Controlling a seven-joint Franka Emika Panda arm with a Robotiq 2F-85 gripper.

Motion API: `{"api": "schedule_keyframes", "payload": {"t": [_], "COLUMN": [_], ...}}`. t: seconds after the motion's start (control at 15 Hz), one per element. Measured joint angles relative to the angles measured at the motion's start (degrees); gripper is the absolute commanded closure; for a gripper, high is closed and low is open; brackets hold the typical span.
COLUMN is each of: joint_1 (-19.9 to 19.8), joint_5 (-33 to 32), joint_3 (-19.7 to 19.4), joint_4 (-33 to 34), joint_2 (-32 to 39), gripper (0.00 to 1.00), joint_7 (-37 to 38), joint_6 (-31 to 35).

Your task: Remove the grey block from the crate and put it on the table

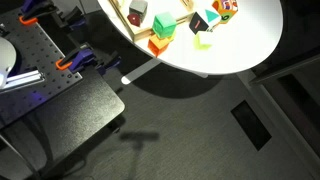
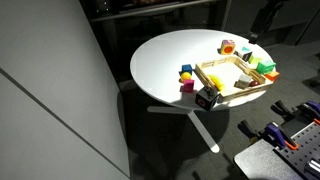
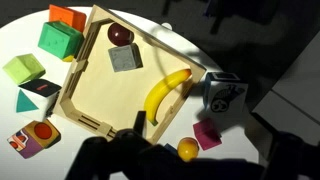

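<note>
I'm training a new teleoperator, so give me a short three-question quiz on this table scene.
1. True or false: the small light-grey cube lies inside the low tan wooden crate.
2. Which of these also lies in the crate? A) a yellow banana B) a blue mug C) a silver spoon
3. Fill in: the large round table has a ____ top.
Key: 1 true; 2 A; 3 white.

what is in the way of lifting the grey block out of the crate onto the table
Nothing lies on the grey block. A dark red ball sits close beside it; the banana lies apart. Only the low wall of the crate stands between it and the table.
</note>
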Motion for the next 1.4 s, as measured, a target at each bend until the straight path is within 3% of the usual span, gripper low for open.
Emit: {"api": "schedule_keyframes", "payload": {"t": [0.8,1.4], "joint_1": [0.0,-0.28], "joint_5": [-0.02,-0.06], "joint_3": [0.0,-0.25], "joint_4": [0.04,1.19], "joint_2": [0.8,8.75], "gripper": [0.0,0.0], "joint_7": [0.0,0.0], "joint_6": [1.2,8.42]}}
